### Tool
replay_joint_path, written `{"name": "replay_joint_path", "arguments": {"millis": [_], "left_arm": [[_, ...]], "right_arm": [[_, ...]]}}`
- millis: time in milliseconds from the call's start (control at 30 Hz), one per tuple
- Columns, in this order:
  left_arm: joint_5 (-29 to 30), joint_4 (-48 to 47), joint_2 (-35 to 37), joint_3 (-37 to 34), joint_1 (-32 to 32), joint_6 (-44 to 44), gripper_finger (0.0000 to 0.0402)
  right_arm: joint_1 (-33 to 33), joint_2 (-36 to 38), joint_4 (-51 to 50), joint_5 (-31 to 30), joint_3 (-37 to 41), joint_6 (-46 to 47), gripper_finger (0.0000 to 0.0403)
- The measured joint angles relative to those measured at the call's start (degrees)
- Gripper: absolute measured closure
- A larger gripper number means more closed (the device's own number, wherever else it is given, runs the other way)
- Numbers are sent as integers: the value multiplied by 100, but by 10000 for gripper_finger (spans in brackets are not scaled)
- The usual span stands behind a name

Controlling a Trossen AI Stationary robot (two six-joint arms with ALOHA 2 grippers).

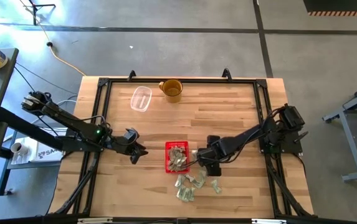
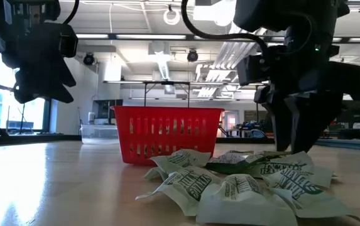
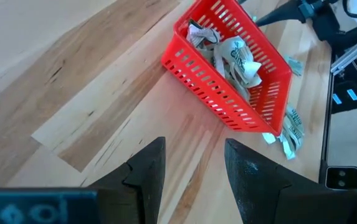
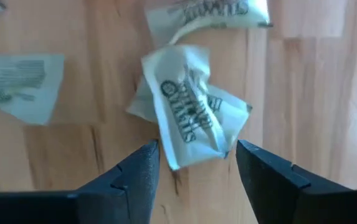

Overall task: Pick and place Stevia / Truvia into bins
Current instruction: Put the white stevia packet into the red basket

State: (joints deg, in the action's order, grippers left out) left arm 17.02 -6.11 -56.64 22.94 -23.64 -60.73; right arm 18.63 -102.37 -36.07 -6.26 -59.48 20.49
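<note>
Left gripper [image 1: 134,154]: fingers apart, empty, over bare wood left of the red basket [image 1: 167,157]. Basket: mid-table, holding several Stevia packets [image 1: 179,155]. Loose packets [image 1: 192,185]: heaped just beside the basket's near right corner. Right gripper [image 4: 197,163]: fingers spread, straddling one crumpled packet [image 4: 188,116]. Far edge: clear container [image 1: 141,98], mug [image 1: 172,89].

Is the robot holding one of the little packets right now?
No. The right gripper has open jaws around a crumpled white and green paper sweetener packet lying on the table, not pinched yet. The left gripper is open and empty.
</note>
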Motion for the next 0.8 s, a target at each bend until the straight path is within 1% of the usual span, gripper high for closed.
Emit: {"name": "replay_joint_path", "arguments": {"millis": [67, 167, 367, 533, 600, 800], "left_arm": [[0, 0, 0, 0, 0, -2, 204], [0, -2, 0, 2, 0, 0, 204], [2, -10, 0, 2, 0, 69, 204], [2, -30, 0, 2, 0, 103, 204], [2, -45, 0, 2, 0, 105, 204], [-66, -44, 0, 2, 0, 109, 204]], "right_arm": [[2, 0, 89, 28, 8, -2, 214], [4, 0, 77, 59, 43, -10, 243], [-51, 0, 83, 50, 41, -113, 326], [-164, 0, 83, 47, 41, 281, 392], [-204, 0, 83, 35, 41, 520, 398], [-212, 0, -12, 83, -42, 1240, 401]]}}
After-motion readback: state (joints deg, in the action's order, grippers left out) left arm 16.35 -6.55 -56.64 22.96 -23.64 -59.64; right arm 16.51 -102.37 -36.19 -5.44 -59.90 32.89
